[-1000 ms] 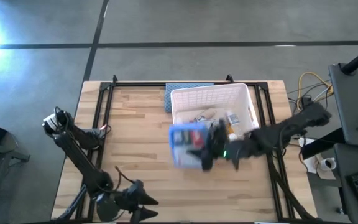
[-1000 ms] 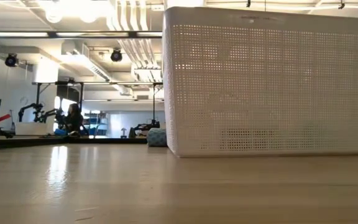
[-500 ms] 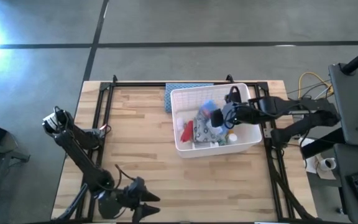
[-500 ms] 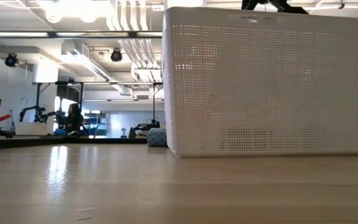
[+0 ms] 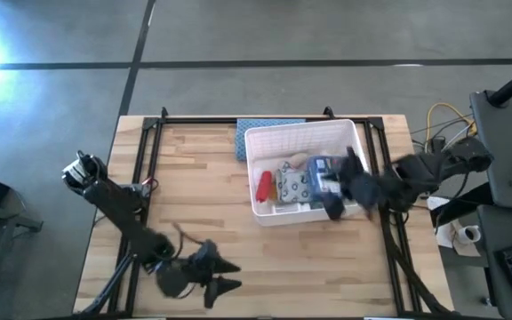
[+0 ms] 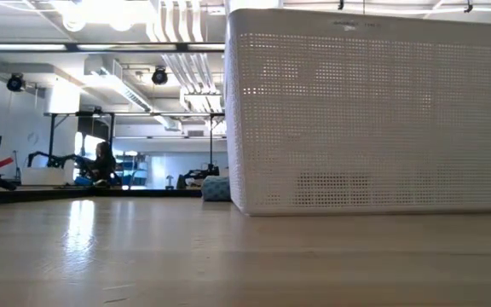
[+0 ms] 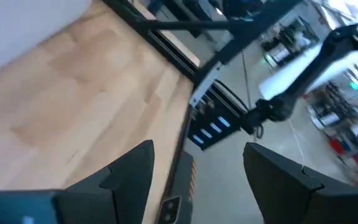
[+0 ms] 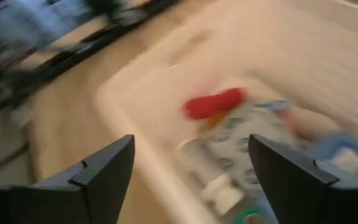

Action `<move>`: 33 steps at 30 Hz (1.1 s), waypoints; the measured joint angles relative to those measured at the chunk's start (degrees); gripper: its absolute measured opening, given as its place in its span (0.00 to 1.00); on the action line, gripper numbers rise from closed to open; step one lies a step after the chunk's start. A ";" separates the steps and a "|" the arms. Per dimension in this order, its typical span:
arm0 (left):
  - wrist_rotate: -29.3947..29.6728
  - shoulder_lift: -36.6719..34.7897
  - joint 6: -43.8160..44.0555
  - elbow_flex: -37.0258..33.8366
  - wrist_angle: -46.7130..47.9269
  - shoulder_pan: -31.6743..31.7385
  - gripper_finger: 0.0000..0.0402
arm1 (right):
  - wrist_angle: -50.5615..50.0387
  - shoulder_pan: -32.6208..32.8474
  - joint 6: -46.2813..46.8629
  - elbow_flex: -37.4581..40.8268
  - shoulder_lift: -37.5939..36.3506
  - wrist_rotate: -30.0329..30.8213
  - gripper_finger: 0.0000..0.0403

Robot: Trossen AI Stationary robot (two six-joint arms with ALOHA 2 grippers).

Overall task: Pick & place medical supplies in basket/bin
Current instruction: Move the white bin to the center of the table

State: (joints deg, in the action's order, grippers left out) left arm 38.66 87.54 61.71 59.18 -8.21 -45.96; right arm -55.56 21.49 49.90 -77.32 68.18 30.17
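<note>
The white slotted bin (image 5: 258, 153) stands on the table's middle right; in the low view its wall (image 6: 373, 111) fills the picture's right half. Inside lie a red tube (image 5: 263, 185), a grey patterned pouch (image 5: 289, 185) and the blue-white flat box (image 5: 320, 174). The right wrist view shows the same tube (image 8: 213, 102) and pouch (image 8: 241, 146). My right gripper (image 5: 333, 207) (image 8: 191, 146) hovers open above the bin's near right corner, holding nothing. My left gripper (image 5: 223, 276) (image 7: 199, 149) waits open over the table's near left part.
A blue-grey textured mat (image 5: 265, 129) lies against the bin's far left side. A black frame (image 5: 154, 133) runs along the table's edges. Bare wood (image 5: 194, 196) spreads left of the bin. Cables and equipment stand off the table's right side.
My right gripper carried the blue-white flat box from over the bin's near edge across to its far right, let go, and drew back to the near right corner. The box now lies in the bin. My left gripper shifted a little toward the right.
</note>
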 joint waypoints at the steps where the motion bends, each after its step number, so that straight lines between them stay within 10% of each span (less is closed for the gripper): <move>1: -3.01 -0.13 -1.06 0.00 -0.86 1.63 0.57 | 0.72 2.50 -1.81 0.00 -0.36 0.25 0.75; 6: -22.46 -0.03 -10.89 0.04 -10.58 10.56 0.57 | -0.43 11.31 -3.53 0.02 -1.87 1.07 0.73; 11: -26.13 -0.88 -16.36 0.07 -12.14 16.63 0.57 | -0.53 13.78 4.18 0.07 -3.17 1.13 0.73; 17: -27.98 -5.47 -20.90 -0.44 -12.23 19.68 0.57 | 25.42 15.95 -15.72 3.97 -2.08 -9.49 0.75; 23: -31.72 -11.85 -24.77 -2.45 -11.29 22.22 0.57 | 61.68 8.68 -22.50 16.23 3.01 -31.80 0.75; 33: -45.56 -26.89 -26.73 -15.91 -9.55 34.03 0.57 | 67.86 -7.33 -20.76 27.03 -3.20 -38.15 0.74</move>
State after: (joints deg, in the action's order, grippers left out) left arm -6.90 60.64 34.98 43.27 -17.76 -11.92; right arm 12.31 14.16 29.14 -50.29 64.98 -7.97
